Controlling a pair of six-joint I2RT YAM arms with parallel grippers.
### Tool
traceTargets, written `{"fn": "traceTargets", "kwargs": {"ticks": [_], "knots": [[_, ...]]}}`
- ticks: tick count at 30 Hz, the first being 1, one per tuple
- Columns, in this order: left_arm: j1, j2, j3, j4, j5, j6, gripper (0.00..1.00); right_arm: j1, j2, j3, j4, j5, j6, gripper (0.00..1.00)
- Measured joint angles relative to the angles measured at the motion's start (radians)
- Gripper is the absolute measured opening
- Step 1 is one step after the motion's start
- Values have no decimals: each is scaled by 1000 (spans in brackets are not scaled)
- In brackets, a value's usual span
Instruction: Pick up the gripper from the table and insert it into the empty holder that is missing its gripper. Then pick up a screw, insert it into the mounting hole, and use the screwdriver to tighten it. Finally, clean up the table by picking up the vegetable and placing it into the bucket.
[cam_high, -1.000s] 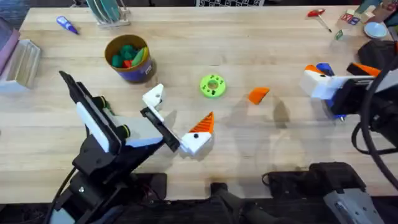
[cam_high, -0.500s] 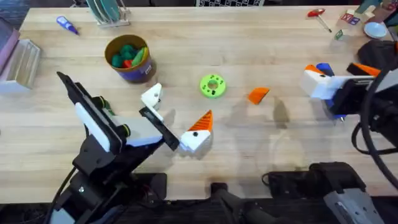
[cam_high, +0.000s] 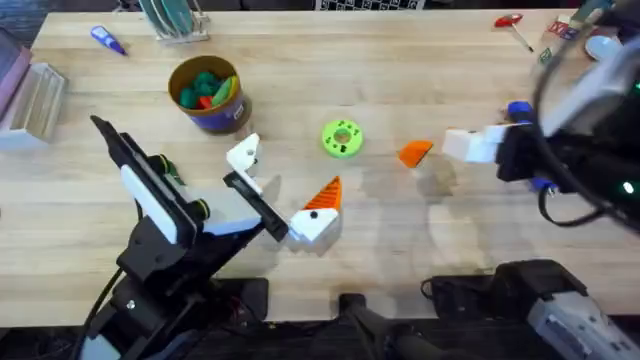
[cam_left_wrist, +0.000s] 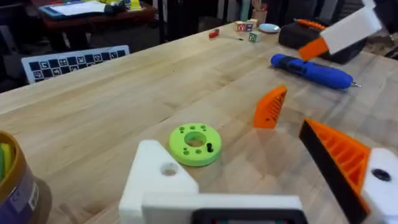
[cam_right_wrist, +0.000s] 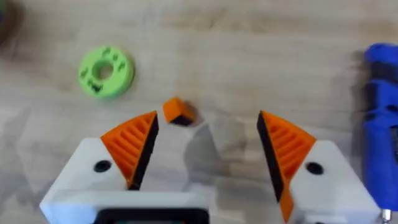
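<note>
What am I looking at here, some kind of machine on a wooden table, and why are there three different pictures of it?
These are two robot arms at a wooden table. One picture looks down from above; the other two come from cameras on each arm's wrist. The left tool has one white block lacking its orange tip, the holder. The right tool, open and empty, is to the right of the loose orange gripper, moving toward it. Nearby lie a green disc, a blue screwdriver and a bucket with vegetables inside. Nothing is held.
</note>
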Motion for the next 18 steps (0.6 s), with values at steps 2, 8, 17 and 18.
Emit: {"fn": "traceTargets", "kwargs": {"ticks": [2, 8, 17, 18], "knots": [[0, 0, 0, 0, -2, 0, 986, 40, 97, 49, -49, -9, -12, 966], [0, 0, 0, 0, -4, 0, 986, 165, 329, 189, -156, 29, -69, 966], [0, 0, 0, 0, -4, 0, 986, 259, 522, 219, -173, 92, -149, 966], [0, 0, 0, 0, -4, 0, 986, 261, 527, 219, -171, 94, -154, 966]]}}
